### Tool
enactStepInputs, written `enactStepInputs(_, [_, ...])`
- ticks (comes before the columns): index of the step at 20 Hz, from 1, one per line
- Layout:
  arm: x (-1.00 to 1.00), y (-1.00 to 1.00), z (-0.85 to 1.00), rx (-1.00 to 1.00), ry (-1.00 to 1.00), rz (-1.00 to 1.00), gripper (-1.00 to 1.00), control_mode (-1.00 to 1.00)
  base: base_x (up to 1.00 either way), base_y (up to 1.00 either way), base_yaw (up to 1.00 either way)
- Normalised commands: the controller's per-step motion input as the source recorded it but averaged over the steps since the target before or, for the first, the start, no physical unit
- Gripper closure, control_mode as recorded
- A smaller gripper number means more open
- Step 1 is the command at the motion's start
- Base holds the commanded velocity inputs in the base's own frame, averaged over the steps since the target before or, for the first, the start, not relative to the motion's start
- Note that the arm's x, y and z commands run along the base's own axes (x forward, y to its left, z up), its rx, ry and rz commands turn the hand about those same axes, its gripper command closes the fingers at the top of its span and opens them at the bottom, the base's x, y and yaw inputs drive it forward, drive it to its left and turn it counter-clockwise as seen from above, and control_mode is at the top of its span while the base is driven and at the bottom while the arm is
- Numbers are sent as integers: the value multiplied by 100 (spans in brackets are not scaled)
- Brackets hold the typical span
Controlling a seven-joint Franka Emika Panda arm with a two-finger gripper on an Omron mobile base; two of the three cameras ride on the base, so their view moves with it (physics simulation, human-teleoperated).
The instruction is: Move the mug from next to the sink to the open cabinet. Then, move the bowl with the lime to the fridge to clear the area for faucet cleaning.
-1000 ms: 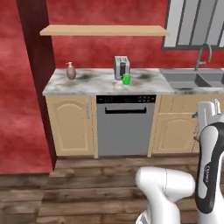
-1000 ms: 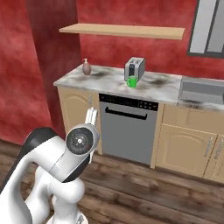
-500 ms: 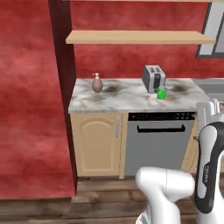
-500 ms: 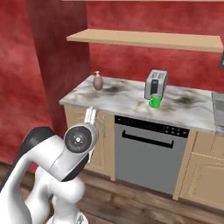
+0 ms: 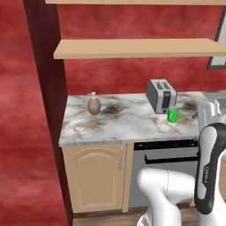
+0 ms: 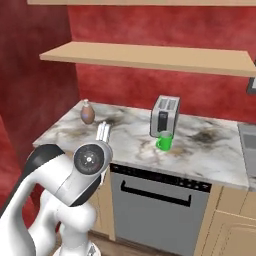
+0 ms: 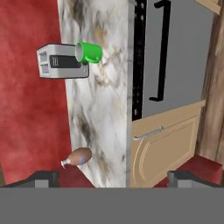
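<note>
A green mug [image 5: 173,114] stands on the marble table [image 5: 123,123], just in front of a grey toaster [image 5: 160,95]; a brown soap bottle [image 5: 93,105] sits well apart toward the table's other end. The right base view adds the edge of the sink [image 6: 248,142] at the far right and the dishwasher [image 6: 160,205] with its dark handle. In the hand view, which is rolled sideways, the end effector [image 7: 113,178] has its fingers spread wide, holding and touching nothing, with a tan cabinet door [image 7: 166,144] ahead.
</note>
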Motion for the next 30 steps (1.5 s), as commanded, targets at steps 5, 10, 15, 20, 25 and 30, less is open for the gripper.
enactStepInputs(5, [0,0,0,0,0,0,-100,100,17,4,-12])
enactStepInputs(10, [0,0,0,0,0,0,-100,100,-13,0,-23])
enactStepInputs(15, [0,0,0,0,0,0,-100,100,0,0,-24])
enactStepInputs(20, [0,0,0,0,0,0,-100,100,3,0,-22])
enactStepInputs(25, [0,0,0,0,0,0,-100,100,0,0,-8])
enactStepInputs(30, [13,1,0,-1,0,0,-100,-100,9,3,0])
